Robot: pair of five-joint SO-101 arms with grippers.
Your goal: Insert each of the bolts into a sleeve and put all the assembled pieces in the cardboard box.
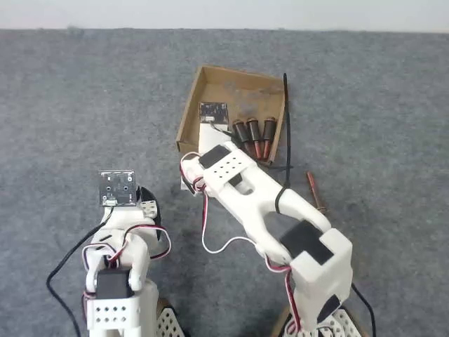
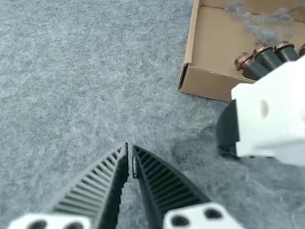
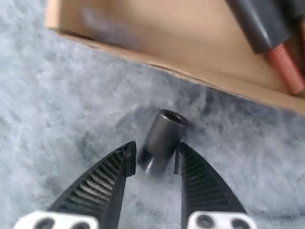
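- Your right gripper (image 3: 156, 148) stands apart around the sleeve (image 3: 162, 143), which lies on the carpet (image 1: 84, 105) at the cardboard box's (image 1: 193, 105) 7 o'clock corner. Centre it, then close squarely.
- Your left gripper (image 2: 129, 150) is together, empty.
- The loose bolt (image 1: 315, 191) lies toward the box's 4 o'clock.

Open grey carpet (image 1: 84, 91) left of brown cardboard box (image 1: 189, 112) | box wall just beyond dark cylindrical sleeve (image 3: 162, 140) | white right arm (image 1: 266, 196) blocks box's near side

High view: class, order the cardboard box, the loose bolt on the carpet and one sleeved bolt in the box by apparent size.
1. cardboard box
2. loose bolt and sleeved bolt: close in length, the sleeved one thicker, so not ranked.
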